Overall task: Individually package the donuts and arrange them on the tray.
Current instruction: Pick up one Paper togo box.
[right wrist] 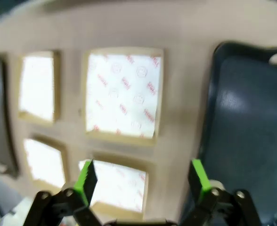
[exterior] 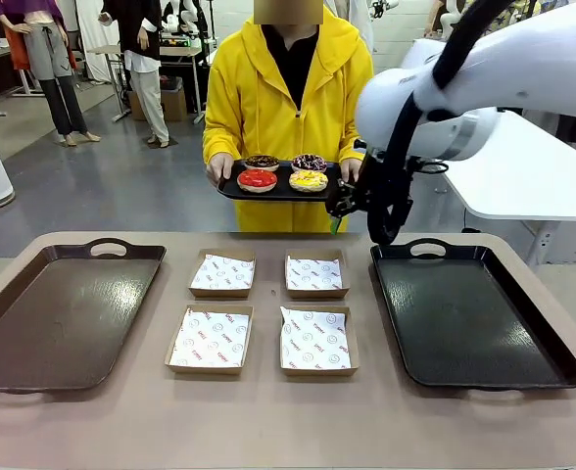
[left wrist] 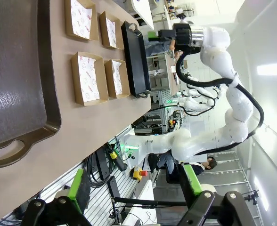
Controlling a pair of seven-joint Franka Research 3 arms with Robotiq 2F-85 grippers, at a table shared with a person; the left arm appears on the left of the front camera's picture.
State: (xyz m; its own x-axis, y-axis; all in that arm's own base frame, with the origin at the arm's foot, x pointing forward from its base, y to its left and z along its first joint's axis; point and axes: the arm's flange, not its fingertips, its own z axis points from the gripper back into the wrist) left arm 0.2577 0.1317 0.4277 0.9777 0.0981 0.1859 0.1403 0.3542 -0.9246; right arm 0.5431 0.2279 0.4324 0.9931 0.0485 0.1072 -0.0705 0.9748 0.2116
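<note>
- Four paper-lined boxes [exterior: 206,370] sit between two dark table trays [exterior: 58,318].
- Person's held tray [exterior: 231,193] carries four donuts [exterior: 257,179].
- My right gripper [right wrist: 142,181] [exterior: 339,210], beside it, and left gripper [left wrist: 134,188]: fingers spread wide.

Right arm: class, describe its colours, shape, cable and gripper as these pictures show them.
The right arm is white, with smooth rounded shells. A thick black cable loops along it. The right gripper is black, with two bright green pads on its fingers.

Four donuts [exterior: 257,179], four boxes [exterior: 222,273], three trays [exterior: 63,313]
</note>
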